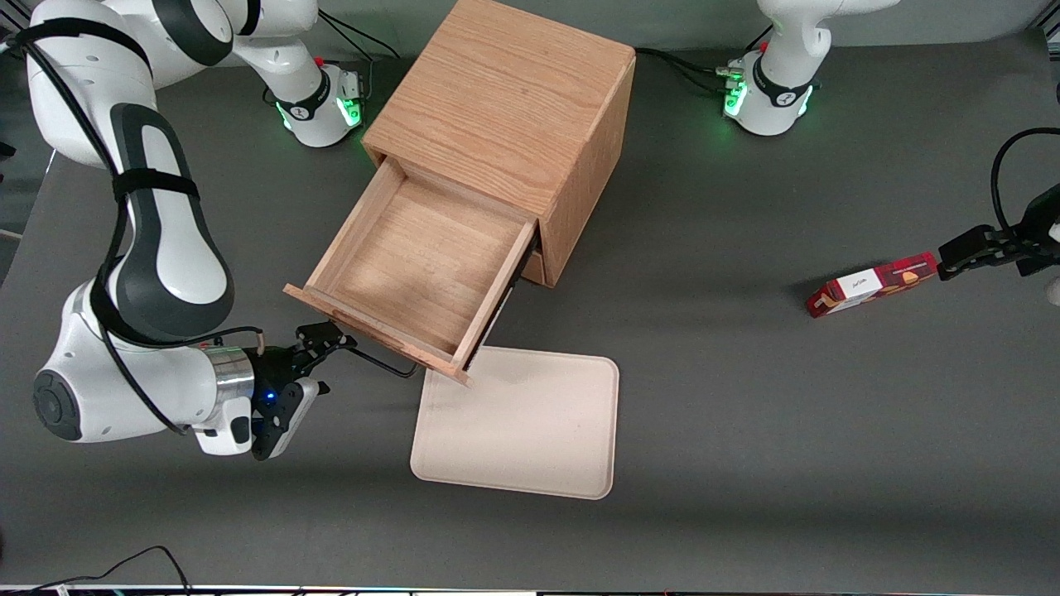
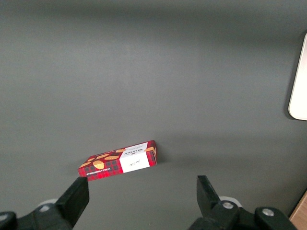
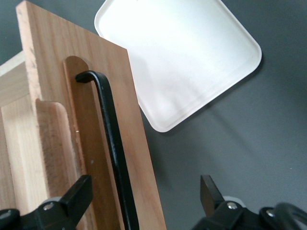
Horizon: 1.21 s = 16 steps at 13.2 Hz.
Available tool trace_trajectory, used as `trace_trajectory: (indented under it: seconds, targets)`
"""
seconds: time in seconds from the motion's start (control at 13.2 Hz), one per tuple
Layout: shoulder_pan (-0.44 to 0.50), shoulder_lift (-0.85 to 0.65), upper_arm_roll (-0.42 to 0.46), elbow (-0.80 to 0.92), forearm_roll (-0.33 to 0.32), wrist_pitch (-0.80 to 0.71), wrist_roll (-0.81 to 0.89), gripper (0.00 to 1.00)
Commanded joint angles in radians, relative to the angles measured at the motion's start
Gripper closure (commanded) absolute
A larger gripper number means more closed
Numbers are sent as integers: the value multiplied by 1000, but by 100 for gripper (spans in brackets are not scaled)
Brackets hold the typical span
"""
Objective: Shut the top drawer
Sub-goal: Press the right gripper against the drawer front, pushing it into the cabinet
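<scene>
at top drawer (image 1: 422, 265) handle (image 3: 112, 148): gripper (image 1: 319, 352), jaws apart

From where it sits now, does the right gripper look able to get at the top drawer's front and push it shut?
Probably yes. The gripper is open, right at the pulled-out top drawer, its fingers straddling the black handle. Nothing lies between them; the white tray sits lower, on the table.

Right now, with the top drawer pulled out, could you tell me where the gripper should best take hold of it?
Probably by the black wire handle on the top drawer front, approached from in front. The open gripper already sits there, one finger each side of the bar.
</scene>
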Motion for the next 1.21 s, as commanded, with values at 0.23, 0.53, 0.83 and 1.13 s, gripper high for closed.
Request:
trace_trajectory:
  seconds: [0.23, 0.53, 0.83, 1.13]
  targets:
    - [37, 37, 5, 32, -82, 2, 13, 0]
    - [47, 43, 5, 23, -119, 25, 16, 0]
    - [47, 42, 24, 0, -143, 58, 51, 0]
    - [47, 42, 54, -7, -177, 59, 65, 0]
